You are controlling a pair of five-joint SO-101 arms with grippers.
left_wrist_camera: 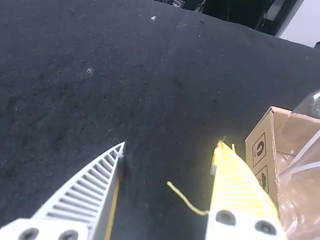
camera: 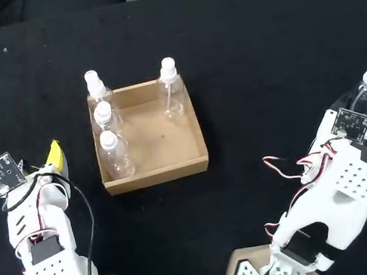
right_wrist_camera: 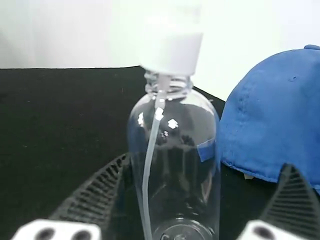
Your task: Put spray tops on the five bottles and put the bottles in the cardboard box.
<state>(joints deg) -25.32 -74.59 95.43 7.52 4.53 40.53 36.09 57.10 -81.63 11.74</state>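
the fifth clear spray bottle (right_wrist_camera: pixel 175 165) stands on the desk (camera: pixel 225 48), well apart from the cardboard box (camera: pixel 158 174), between the spread right end effector (right_wrist_camera: pixel 206 167). probably light, slick and squashy, so grip mid-body, gently. left end effector (left_wrist_camera: pixel 171 146) is spread and empty.

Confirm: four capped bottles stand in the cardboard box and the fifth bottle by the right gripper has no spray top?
Wrong on the top: the right wrist view shows the fifth bottle wearing a white spray top. Four capped bottles do stand in the cardboard box, the fifth by the right gripper.
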